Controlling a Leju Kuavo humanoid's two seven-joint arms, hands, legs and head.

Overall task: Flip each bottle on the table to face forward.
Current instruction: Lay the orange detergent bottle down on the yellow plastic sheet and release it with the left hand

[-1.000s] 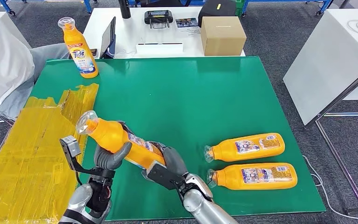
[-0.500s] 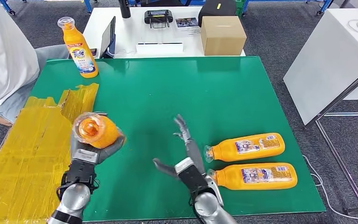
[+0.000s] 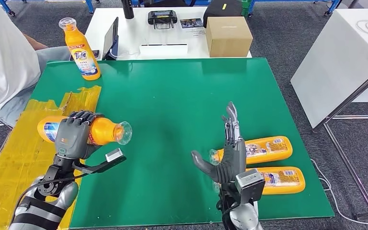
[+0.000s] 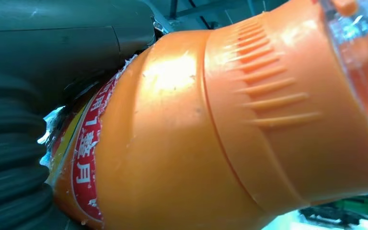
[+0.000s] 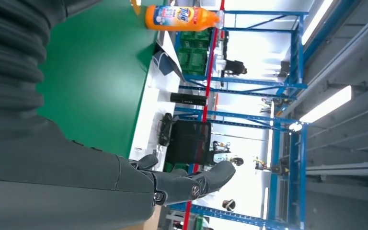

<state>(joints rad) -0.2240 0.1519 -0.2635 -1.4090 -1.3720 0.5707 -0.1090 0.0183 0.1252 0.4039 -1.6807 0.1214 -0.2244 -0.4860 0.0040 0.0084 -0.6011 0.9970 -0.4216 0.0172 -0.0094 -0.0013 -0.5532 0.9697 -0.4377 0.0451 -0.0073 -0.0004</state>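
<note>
The left hand (image 3: 75, 134) grips an orange, clear-capped bottle (image 3: 103, 131) sideways, cap toward the empty, spread right hand (image 3: 228, 155).

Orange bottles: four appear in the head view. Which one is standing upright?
The bottle at the mat's far left corner, cap up, label visible. Two bottles lie flat near the right hand; the left hand grips the fourth sideways.

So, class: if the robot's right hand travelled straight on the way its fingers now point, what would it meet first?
Probably nothing soon: the right hand points up-table over bare green table; the cardboard box lies roughly beyond, depth unclear.
</note>
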